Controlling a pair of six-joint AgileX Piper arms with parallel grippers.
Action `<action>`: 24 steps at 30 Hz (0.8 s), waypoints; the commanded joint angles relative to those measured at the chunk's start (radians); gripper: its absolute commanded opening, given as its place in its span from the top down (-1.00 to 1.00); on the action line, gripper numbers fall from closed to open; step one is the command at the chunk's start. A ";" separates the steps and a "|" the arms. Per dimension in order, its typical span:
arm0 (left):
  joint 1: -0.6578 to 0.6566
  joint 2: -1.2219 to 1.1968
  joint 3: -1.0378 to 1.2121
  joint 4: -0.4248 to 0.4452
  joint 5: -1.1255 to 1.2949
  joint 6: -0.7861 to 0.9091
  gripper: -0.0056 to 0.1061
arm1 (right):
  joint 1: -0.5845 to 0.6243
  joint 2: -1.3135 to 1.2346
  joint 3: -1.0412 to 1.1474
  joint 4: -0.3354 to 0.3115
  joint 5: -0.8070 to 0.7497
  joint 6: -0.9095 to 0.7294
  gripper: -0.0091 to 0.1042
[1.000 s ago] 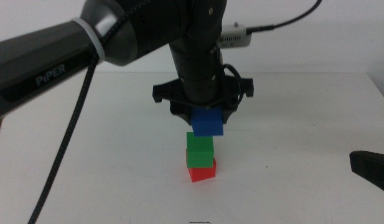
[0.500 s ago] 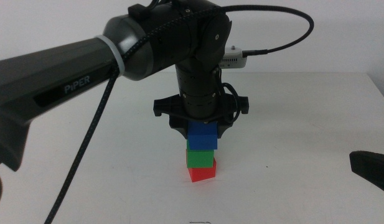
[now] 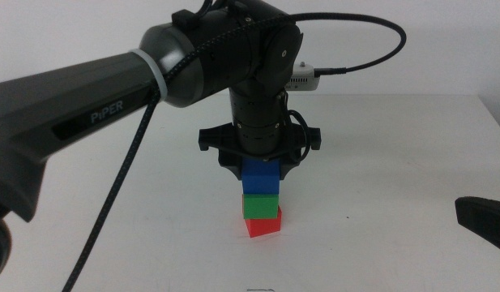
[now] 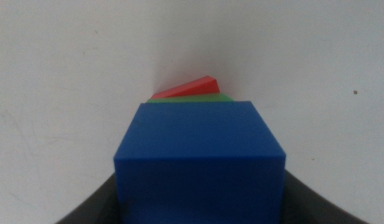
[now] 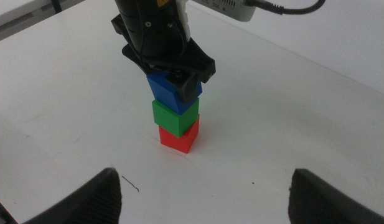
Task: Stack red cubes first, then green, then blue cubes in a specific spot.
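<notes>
Resting on the green cube (image 3: 260, 204) above the red cube (image 3: 263, 225), the blue cube (image 3: 261, 177) is clamped by the left gripper (image 3: 260, 165); the right gripper (image 5: 204, 193) is held wide open, near right.

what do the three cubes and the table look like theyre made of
Blue cube, held in the left gripper: probably solid plastic, matte, with even colour, crisp edges and no glare. Green cube and red cube: the same look, flat colour, no grain or shine; foam or painted wood can't be ruled out. Table: smooth white surface, likely laminate, faintly scuffed. The right gripper waits nearby, open.
</notes>
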 commanded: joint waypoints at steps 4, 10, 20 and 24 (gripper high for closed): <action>-0.002 -0.055 -0.024 0.001 0.080 0.003 0.59 | -0.006 0.001 -0.026 -0.020 -0.065 -0.012 -0.65; -0.002 -0.055 -0.024 0.013 0.080 0.003 -0.47 | -0.006 0.001 -0.026 -0.020 -0.065 -0.012 -0.65; -0.002 -0.078 -0.041 0.018 0.080 0.062 -0.73 | -0.006 0.001 -0.026 -0.020 -0.065 -0.012 -0.65; -0.002 -0.170 -0.061 0.042 0.080 0.089 -0.73 | -0.006 0.001 -0.026 -0.020 -0.065 -0.012 -0.65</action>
